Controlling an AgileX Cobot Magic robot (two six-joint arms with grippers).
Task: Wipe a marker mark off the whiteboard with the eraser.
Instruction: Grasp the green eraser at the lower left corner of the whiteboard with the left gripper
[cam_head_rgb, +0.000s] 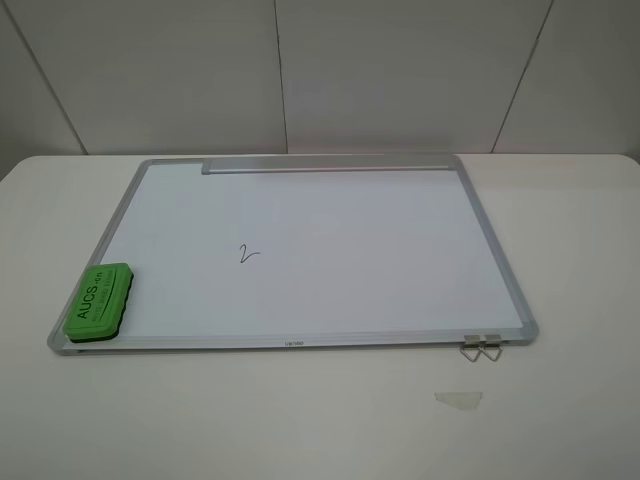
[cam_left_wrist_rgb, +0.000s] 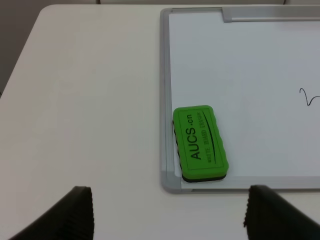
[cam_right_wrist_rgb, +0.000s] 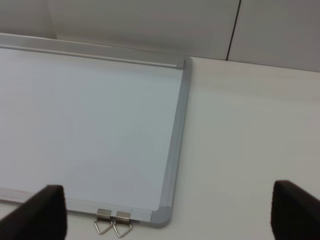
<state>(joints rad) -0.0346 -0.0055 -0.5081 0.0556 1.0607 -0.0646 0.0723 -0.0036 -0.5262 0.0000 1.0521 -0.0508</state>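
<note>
— Two sets of jaws: how do they stand?
— The left gripper (cam_left_wrist_rgb: 172, 220) hovers over the table (cam_head_rgb: 300, 420) by the whiteboard's (cam_head_rgb: 400, 250) corner, jaws partly apart. The right gripper (cam_right_wrist_rgb: 170, 215) is spread too, holding nothing.
— And the eraser?
— The eraser (cam_head_rgb: 98, 301) lies on that near left corner, well apart from the mark (cam_head_rgb: 248, 254) mid-board. A pale panelled wall (cam_head_rgb: 400, 70) stands behind.

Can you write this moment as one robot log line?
eraser: on whiteboard corner, untouched | marker mark: unwiped | left gripper: partly open | right gripper: open

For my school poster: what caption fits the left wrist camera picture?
Bright green rectangular eraser rests in a corner of the silver-framed white whiteboard, apart from a thin dark marker squiggle.
</note>
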